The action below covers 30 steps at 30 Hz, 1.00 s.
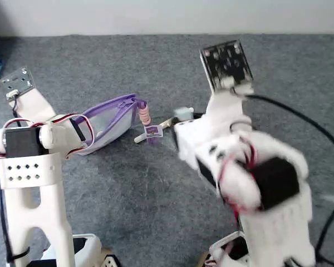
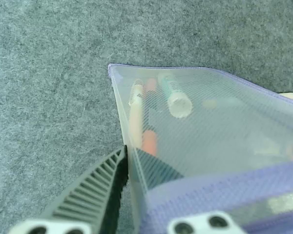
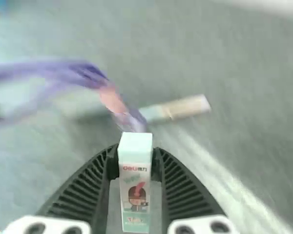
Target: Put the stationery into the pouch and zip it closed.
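Several pens [image 2: 136,114] fill pouch [image 2: 224,131] pinched by left tool [image 2: 129,157]; right tool [image 3: 135,155] grips eraser [image 3: 135,180].

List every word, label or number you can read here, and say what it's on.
Eraser in the right gripper: short red print above a small picture, too blurred to quote.
Tag by the pouch: print too small to read.
No other text is legible.

pens [image 2: 136,114] inside pouch [image 1: 108,125], eraser [image 3: 135,175] in right tool [image 3: 135,152], right of pouch
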Available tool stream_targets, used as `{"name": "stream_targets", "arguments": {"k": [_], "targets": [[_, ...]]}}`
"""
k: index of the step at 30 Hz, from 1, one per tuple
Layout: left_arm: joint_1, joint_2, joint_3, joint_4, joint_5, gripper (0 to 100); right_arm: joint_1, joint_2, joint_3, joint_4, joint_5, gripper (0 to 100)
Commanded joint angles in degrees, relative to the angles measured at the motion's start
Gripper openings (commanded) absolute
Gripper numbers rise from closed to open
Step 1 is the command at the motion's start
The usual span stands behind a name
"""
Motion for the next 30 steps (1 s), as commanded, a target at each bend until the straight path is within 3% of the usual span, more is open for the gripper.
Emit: {"name": "stream_targets", "arguments": {"k": [1, 10, 19, 27, 30], "targets": [[-0.18, 1.23, -0.57, -0.62, 0.53, 1, -5.85, -5.23, 2.02, -13.93, -2.81, 0.6], [-0.09, 1.23, -0.57, -0.70, 0.53, 1, -17.01, -6.29, 18.81, -49.19, -2.73, 0.9], [-0.35, 1.23, -0.57, -0.70, 0.53, 1, -22.46, -6.20, 42.46, -75.30, 8.00, 0.9], [-0.35, 1.23, -0.57, -0.70, 0.53, 1, -20.35, -5.85, 47.91, -76.88, 8.18, 2.1], [-0.35, 1.23, -0.57, -0.70, 0.53, 1, -18.68, -4.62, 46.15, -70.73, 8.18, 12.6]]}}
